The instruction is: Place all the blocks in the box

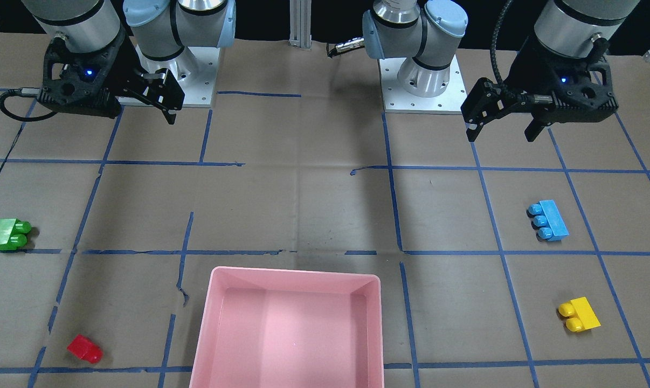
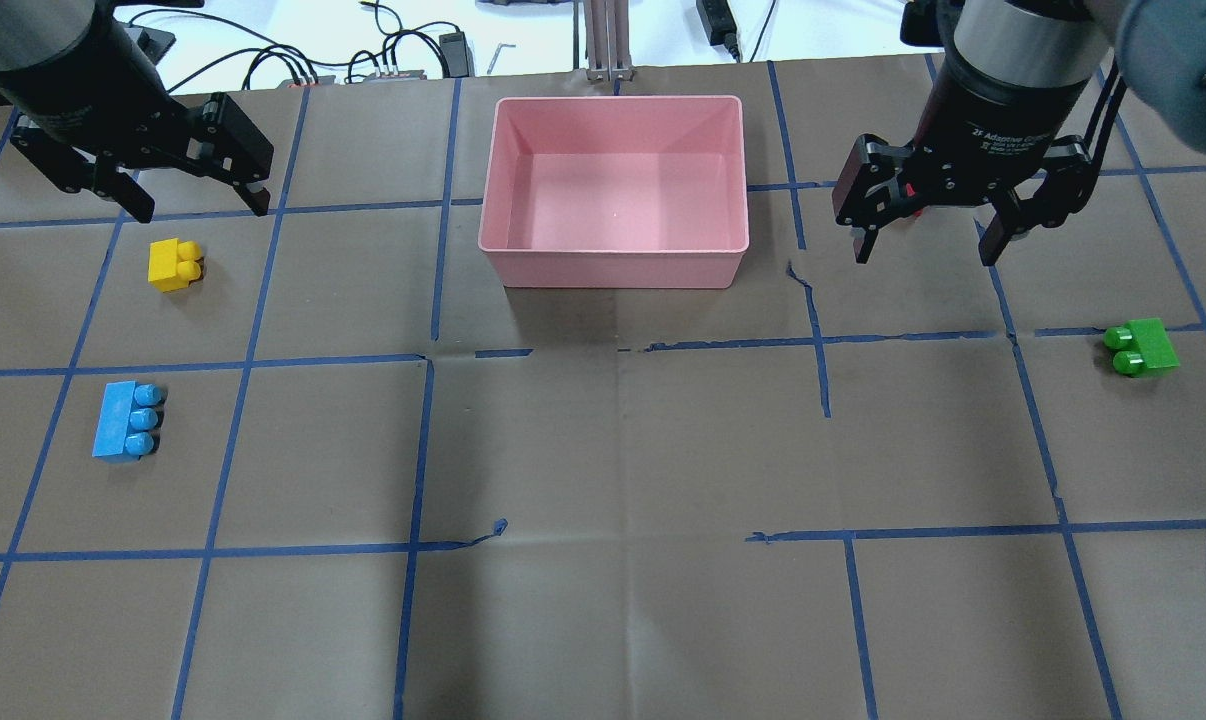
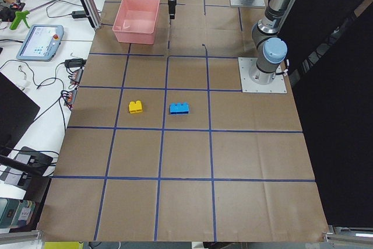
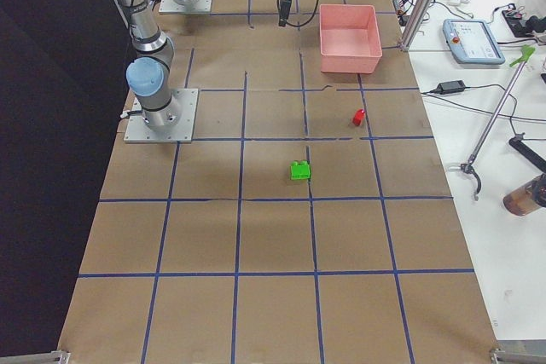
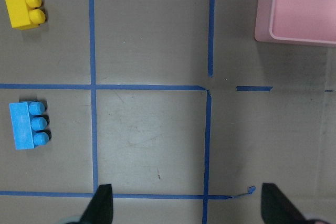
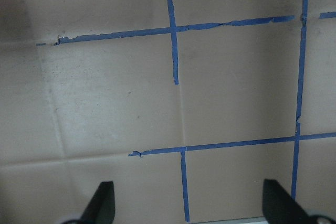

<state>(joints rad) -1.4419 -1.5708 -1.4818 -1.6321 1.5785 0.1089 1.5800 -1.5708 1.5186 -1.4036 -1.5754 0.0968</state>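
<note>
The pink box (image 2: 613, 250) stands empty at the table's far middle. The yellow block (image 2: 175, 265) and the light blue block (image 2: 128, 420) lie on the left, on their sides. The green block (image 2: 1143, 348) lies on the right. The red block (image 1: 85, 348) lies right of the box, mostly hidden under my right gripper in the overhead view. My left gripper (image 2: 198, 200) is open and empty, hovering on my side of the yellow block. My right gripper (image 2: 926, 250) is open and empty, hovering right of the box. The left wrist view shows the yellow block (image 5: 22, 10), the blue block (image 5: 27, 125) and a box corner (image 5: 294, 35).
Blue tape lines grid the brown table cover. The two arm bases (image 1: 422, 81) (image 1: 174, 81) stand at the robot's edge. A metal post (image 2: 608, 40) and cables sit just beyond the box. Operator desks with devices flank the far edge (image 4: 469, 40).
</note>
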